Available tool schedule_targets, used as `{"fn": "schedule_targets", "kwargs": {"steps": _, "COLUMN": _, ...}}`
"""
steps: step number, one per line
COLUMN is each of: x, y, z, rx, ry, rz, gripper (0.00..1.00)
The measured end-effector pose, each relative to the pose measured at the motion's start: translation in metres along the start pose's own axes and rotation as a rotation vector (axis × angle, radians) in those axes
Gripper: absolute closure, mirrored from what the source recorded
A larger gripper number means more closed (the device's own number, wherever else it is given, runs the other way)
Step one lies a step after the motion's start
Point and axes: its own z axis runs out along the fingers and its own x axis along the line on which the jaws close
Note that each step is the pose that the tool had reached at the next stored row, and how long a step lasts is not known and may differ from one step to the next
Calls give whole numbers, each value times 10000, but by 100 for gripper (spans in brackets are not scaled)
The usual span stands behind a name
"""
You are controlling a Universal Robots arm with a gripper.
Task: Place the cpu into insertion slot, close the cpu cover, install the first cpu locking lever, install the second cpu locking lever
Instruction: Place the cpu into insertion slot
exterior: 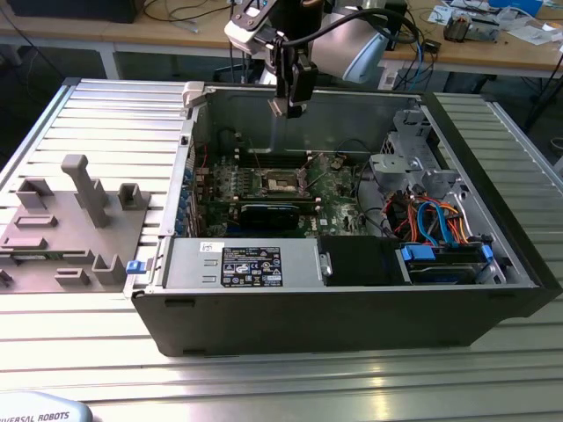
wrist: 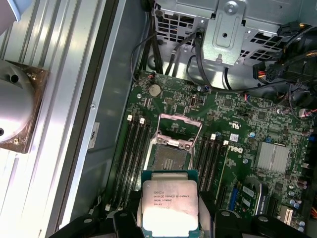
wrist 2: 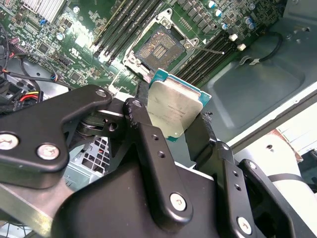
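Your arm (exterior: 352, 44) has a rounded, silvery-grey joint housing with a soft sheen, and you can see a black cable (exterior: 334, 22) arcing across it. Your gripper (wrist 2: 176, 111) is matte black all over. It is built from flat linkage bars (wrist 2: 153, 163) with rounded edges, pinned by bright silver screws (wrist 2: 178, 201) and dotted with small plain holes. The bars narrow into slim black fingers (wrist 2: 203, 136).

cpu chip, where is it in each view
Exterior view: chip in the tool above the open case.
Second wrist view: chip between the black fingers, silvery face showing.
First wrist view: chip held over the green board.
Shared landmark: the empty square socket on that board.
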Motion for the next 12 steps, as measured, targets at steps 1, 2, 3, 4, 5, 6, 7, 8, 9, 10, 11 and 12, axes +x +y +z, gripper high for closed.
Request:
{"fn": "schedule_targets", "kwargs": {"steps": 1, "x": 0, "y": 0, "z": 0, "rx": -1, "ry": 0, "rz": 4, "gripper": 46}}
{"fn": "schedule_targets", "kwargs": {"steps": 2, "x": 0, "y": 0, "z": 0, "rx": 0, "ry": -1, "rz": 7, "gripper": 46}}
{"fn": "schedule_targets", "kwargs": {"steps": 3, "x": 0, "y": 0, "z": 0, "rx": -1, "ry": -1, "rz": 13, "gripper": 46}}
{"fn": "schedule_targets", "kwargs": {"steps": 4, "x": 0, "y": 0, "z": 0, "rx": -1, "ry": -1, "rz": 15, "gripper": 46}}
{"fn": "schedule_targets", "kwargs": {"steps": 5, "x": 0, "y": 0, "z": 0, "rx": -2, "ry": -2, "rz": 35, "gripper": 46}}
{"fn": "schedule_targets", "kwargs": {"steps": 6, "x": 0, "y": 0, "z": 0, "rx": -2, "ry": -3, "rz": 57, "gripper": 46}}
{"fn": "schedule_targets", "kwargs": {"steps": 7, "x": 0, "y": 0, "z": 0, "rx": -2, "ry": -3, "rz": 60, "gripper": 46}}
{"fn": "schedule_targets", "kwargs": {"steps": 8, "x": 0, "y": 0, "z": 0, "rx": -2, "ry": -3, "rz": 63, "gripper": 46}}
{"fn": "schedule_targets", "kwargs": {"steps": 9, "x": 0, "y": 0, "z": 0, "rx": -2, "ry": -4, "rz": 68, "gripper": 46}}
{"fn": "schedule_targets", "kwargs": {"steps": 10, "x": 0, "y": 0, "z": 0, "rx": -3, "ry": -4, "rz": 70, "gripper": 46}}
{"fn": "schedule_targets", "kwargs": {"steps": 11, "x": 0, "y": 0, "z": 0, "rx": -2, "ry": -4, "rz": 75, "gripper": 46}}
{"fn": "schedule_targets", "kwargs": {"steps": 12, "x": 0, "y": 0, "z": 0, "rx": -2, "ry": -4, "rz": 80, "gripper": 46}}
